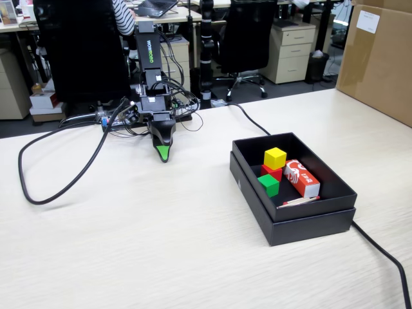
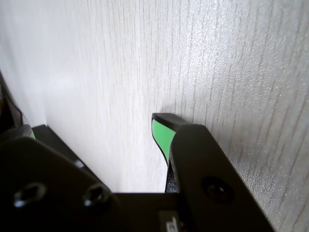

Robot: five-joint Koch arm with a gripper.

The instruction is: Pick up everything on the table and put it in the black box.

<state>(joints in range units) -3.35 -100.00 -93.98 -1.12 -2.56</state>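
Cubes: three, all inside the black box (image 1: 254,190) in the fixed view. Yellow cube (image 1: 275,158) sits on top of the red cube (image 1: 273,172); green cube (image 1: 268,185) just in front of them, touching or nearly so.
Box extras: orange-red carton (image 1: 302,178) lies beside the cubes; thin stick (image 1: 299,201) rests along the near wall.
Surface: pale wood-grain surface (image 1: 161,238) shows no cube outside the box; only a black cable (image 1: 64,187) trails across it.
Tool: tool (image 1: 164,153) points down, tip at or just above the surface, well apart from the box. Holds nothing. In the wrist view one green pad (image 2: 162,137) shows in full, a second only as a sliver at the left edge; jaws look parted, gap empty.
Progress: judged complete, or nearly so.
Step in hand: likely parking the arm at rest.
Doing it well: keep the tool clear of the cable, settle gently, leave the box undisturbed.
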